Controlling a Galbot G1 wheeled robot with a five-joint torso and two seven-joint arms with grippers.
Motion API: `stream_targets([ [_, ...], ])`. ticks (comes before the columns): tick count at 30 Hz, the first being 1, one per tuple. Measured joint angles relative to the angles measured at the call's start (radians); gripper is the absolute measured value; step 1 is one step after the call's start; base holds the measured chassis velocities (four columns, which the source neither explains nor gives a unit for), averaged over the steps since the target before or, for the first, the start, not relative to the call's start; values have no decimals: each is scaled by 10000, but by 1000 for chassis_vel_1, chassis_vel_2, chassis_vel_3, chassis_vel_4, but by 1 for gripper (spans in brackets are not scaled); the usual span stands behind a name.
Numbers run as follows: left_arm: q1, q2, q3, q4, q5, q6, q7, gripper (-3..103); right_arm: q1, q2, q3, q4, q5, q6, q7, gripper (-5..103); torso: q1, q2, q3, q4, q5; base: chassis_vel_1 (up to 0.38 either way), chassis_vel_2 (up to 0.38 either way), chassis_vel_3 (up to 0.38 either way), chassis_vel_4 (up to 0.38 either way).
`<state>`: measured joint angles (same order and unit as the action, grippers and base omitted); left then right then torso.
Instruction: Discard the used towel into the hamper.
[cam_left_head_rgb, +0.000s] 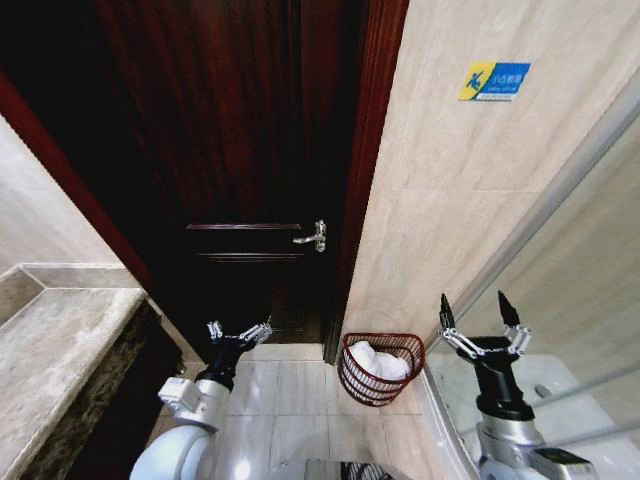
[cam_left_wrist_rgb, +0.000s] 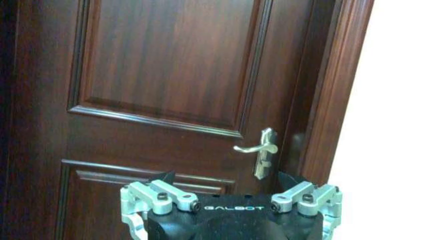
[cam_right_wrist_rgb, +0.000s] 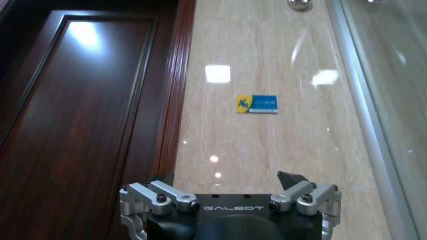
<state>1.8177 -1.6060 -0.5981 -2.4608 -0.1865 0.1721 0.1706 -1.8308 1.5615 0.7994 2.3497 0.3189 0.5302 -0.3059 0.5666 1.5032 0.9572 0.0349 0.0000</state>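
Observation:
The hamper (cam_left_head_rgb: 352, 383), a small dark reddish-brown wire basket, stands on the floor by the door frame. A white towel (cam_left_head_rgb: 374, 361) lies bunched inside it. My left gripper (cam_left_head_rgb: 240, 332) is open and empty, low in front of the door, to the left of the hamper. In the left wrist view the left gripper (cam_left_wrist_rgb: 229, 178) faces the door with its fingers spread. My right gripper (cam_left_head_rgb: 478, 314) is open and empty, raised to the right of the hamper. In the right wrist view the right gripper (cam_right_wrist_rgb: 227, 178) points at the tiled wall.
A dark wooden door (cam_left_head_rgb: 240, 150) with a metal handle (cam_left_head_rgb: 313, 237) fills the middle. A stone counter (cam_left_head_rgb: 55, 345) runs along the left. A glass shower partition (cam_left_head_rgb: 575, 290) stands at the right. A blue-yellow sign (cam_left_head_rgb: 494, 80) hangs on the beige wall. Pale floor tiles (cam_left_head_rgb: 285, 390) lie between my arms.

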Motion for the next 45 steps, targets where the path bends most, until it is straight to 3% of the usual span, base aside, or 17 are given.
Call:
stream_targets([
  [21, 8, 1, -2, 0, 0, 0, 0, 100, 299, -92, 20, -427, 16, 68, -15, 100, -17, 10, -7, 1, 0, 214, -218, -215, 221],
  [45, 1, 1, 0, -1, 0, 0, 0, 100, 383, -163, 494, -795, 163, 264, 75, 100, -3, 0, -1, 1, 1, -4, 0, -2, -7],
])
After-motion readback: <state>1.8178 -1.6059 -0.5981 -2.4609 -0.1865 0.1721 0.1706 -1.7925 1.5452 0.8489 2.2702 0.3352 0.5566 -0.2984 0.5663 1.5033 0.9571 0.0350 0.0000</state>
